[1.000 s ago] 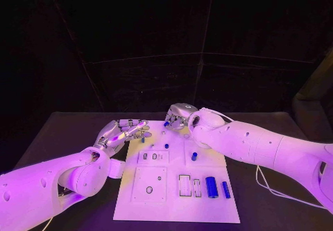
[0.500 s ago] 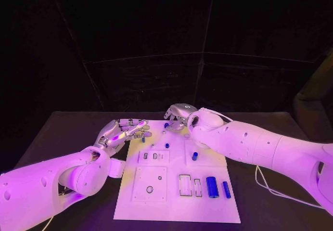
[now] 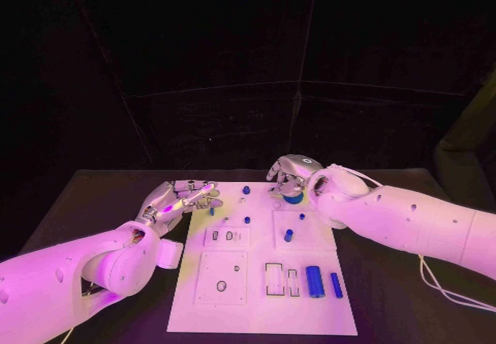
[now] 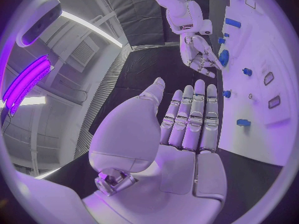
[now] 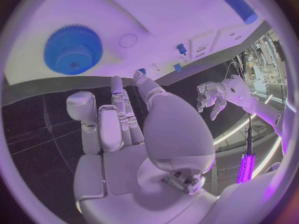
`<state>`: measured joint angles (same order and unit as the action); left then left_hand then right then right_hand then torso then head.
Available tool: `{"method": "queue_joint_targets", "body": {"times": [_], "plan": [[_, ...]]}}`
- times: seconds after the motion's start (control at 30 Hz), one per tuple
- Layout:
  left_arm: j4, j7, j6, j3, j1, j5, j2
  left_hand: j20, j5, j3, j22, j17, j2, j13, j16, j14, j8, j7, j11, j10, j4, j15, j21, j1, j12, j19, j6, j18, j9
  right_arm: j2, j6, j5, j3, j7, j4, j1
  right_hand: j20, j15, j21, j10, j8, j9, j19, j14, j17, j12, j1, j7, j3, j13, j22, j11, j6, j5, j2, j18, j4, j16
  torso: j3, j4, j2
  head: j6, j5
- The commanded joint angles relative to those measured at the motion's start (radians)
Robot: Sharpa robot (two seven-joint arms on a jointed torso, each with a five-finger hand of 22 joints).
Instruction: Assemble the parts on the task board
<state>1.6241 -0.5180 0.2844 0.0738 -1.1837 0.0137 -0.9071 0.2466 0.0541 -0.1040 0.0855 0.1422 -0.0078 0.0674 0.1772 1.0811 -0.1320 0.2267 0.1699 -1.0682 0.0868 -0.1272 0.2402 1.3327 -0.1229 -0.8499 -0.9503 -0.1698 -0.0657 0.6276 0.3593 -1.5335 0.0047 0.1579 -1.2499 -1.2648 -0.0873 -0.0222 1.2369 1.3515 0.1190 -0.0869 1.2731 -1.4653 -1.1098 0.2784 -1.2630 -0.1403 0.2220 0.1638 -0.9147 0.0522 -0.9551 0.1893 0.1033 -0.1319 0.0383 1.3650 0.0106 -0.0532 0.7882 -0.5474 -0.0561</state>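
The white task board (image 3: 259, 287) lies in the middle of the table. My right hand (image 3: 292, 174) hovers over its far edge, fingers apart and holding nothing, just above a blue gear (image 3: 294, 198). In the right wrist view the gear (image 5: 73, 49) lies flat on the board beyond the fingertips (image 5: 116, 84). My left hand (image 3: 181, 199) hangs at the board's far left edge with its fingers straight and nothing in its palm (image 4: 187, 129). Small blue pegs (image 3: 246, 190) (image 3: 247, 220) (image 3: 289, 234) stand on the board. Two long blue cylinders (image 3: 315, 281) (image 3: 336, 284) lie near its front right.
Rectangular and oval slots (image 3: 221, 285) are cut in the board's near half. The black table (image 3: 93, 201) runs on both sides of the board. A white cable (image 3: 444, 290) trails under my right arm.
My right hand has moved to the right along the board's far edge, away from the small far peg, and the blue gear now shows beneath it. The left hand has barely moved.
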Motion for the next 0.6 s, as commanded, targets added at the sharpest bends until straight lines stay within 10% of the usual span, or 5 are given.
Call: {"method": "queue_joint_targets", "body": {"times": [0.03, 0.27, 0.6], "plan": [[0.003, -0.002, -0.013, -0.001, -0.002, 0.005, -0.004, 0.004, -0.004, -0.001, -0.002, 0.001, 0.005, -0.001, -0.005, -0.002, 0.004, 0.005, 0.004, -0.001, -0.006, -0.006, -0.007, -0.006, 0.005, -0.005, -0.002, -0.015, 0.001, 0.048, -0.017, 0.12, 0.0, 0.024, -0.045, -0.005, 0.014, -0.014, 0.025, 0.032, 0.005, 0.003, 0.022, -0.043, -0.038, 0.077, 0.001, 0.009, -0.019, 0.065, -0.039, -0.014, -0.014, 0.012, 0.021, 0.014, -0.016, 0.022, -0.0035, 0.0093, -0.001, 0.004, 0.0], [0.0, -0.002, -0.016, -0.001, -0.002, 0.005, -0.004, 0.004, -0.004, -0.001, -0.002, 0.001, 0.005, -0.001, -0.005, -0.002, 0.004, 0.005, 0.004, -0.001, -0.006, -0.006, -0.007, -0.006, 0.005, -0.005, -0.002, -0.015, 0.001, 0.136, -0.103, 0.2, -0.001, 0.054, -0.088, -0.007, 0.009, 0.0, 0.108, 0.009, -0.02, 0.018, 0.081, -0.066, -0.224, 0.819, -0.022, -0.003, -0.125, 0.859, -0.174, -0.006, 0.011, 0.049, 0.027, 0.038, -0.111, 0.117, -0.0058, 0.0128, -0.001, 0.007, -0.003], [-0.01, -0.001, -0.021, 0.0, -0.002, 0.005, 0.003, 0.004, -0.004, -0.001, -0.003, 0.001, 0.006, -0.001, -0.006, -0.002, 0.005, 0.005, 0.003, -0.001, -0.008, -0.006, -0.008, -0.004, 0.006, -0.005, -0.002, -0.015, 0.001, 0.135, -0.151, 0.178, -0.001, 0.092, -0.057, -0.007, -0.014, 0.019, 0.147, 0.129, -0.03, 0.018, 0.102, -0.082, -0.34, 1.163, -0.066, -0.022, -0.196, 1.253, -0.239, 0.022, 0.043, 0.054, 0.027, 0.049, -0.19, 0.164, -0.0044, 0.0071, 0.001, 0.006, -0.009]]}}
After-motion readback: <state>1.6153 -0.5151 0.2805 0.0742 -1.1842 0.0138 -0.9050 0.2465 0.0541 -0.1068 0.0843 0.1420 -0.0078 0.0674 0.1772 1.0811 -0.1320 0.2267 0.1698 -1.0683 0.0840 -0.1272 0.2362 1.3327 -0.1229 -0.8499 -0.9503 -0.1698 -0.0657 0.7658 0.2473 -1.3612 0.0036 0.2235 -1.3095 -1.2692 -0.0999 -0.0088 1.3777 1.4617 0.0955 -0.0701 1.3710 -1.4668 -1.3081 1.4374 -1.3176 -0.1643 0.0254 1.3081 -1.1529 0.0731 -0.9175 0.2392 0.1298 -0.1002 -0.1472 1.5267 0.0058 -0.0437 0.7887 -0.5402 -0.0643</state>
